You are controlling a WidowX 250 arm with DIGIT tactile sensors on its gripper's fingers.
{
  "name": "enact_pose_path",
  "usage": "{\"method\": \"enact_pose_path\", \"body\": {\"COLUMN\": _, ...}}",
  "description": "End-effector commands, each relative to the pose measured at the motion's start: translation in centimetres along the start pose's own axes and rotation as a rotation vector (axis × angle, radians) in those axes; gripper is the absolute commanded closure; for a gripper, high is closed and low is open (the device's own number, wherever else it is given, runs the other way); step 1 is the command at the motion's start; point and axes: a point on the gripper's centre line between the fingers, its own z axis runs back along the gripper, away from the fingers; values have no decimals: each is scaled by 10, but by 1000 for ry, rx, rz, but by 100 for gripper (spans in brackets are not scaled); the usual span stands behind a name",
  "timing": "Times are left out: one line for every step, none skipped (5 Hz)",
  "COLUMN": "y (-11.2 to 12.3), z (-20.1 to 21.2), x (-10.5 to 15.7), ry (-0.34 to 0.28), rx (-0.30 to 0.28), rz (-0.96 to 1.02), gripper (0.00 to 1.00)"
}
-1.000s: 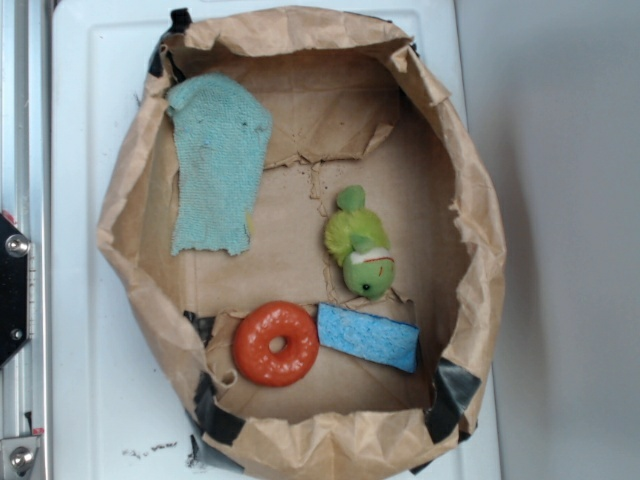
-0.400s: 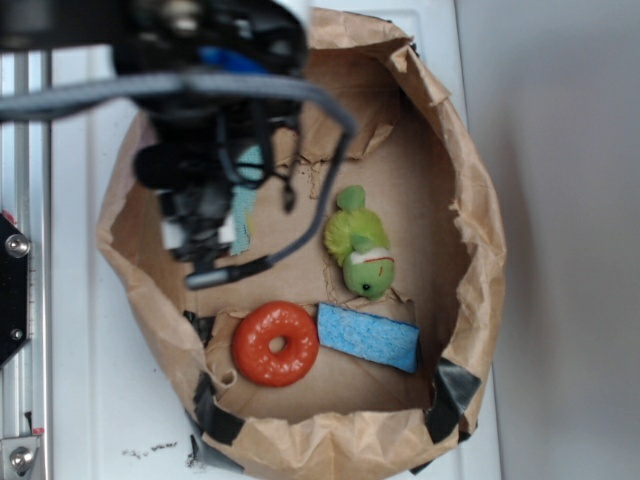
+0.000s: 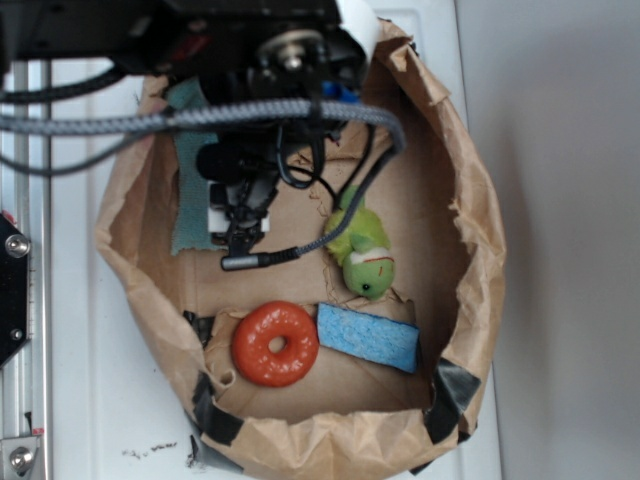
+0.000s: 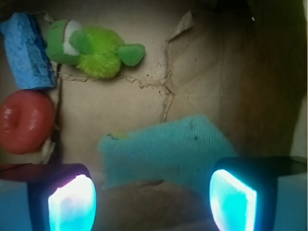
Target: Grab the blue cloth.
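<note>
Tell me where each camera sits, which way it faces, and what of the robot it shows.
Exterior: mounted overhead, looking straight down into the paper bag; the arm and cables cover its upper left, over part of the blue cloth.
Wrist: sits on the arm, looking down past the open gripper at the bag floor; both glowing fingertips frame the bottom.
Shared: cloth, green toy, orange ring, blue sponge.

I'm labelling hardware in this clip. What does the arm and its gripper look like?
The arm is black, with a grey braided cable across it and thinner black wires looping below. A silver round part and a small blue patch show near its top. In the wrist view, the gripper has dark fingers with pads glowing cyan.
</note>
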Motion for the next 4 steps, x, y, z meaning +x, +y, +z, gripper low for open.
{"method": "enact_pose_path", "body": {"y": 16, "z": -32, "x": 0, "ry": 45, "rx": 72, "rz": -26, "gripper": 0}}
{"method": "enact_pose_path", "body": {"y": 15, "z": -48, "x": -25, "ry": 62, "rx": 69, "rz": -55, "gripper": 0}}
{"method": "enact_pose_path", "body": {"y": 10, "z": -64, "x": -36, "ry": 111, "rx": 70, "rz": -94, "gripper": 0}}
{"method": "enact_pose_path", "body": {"y": 10, "z": -69, "x": -44, "ry": 110, "rx": 125, "rz": -80, "gripper": 100}}
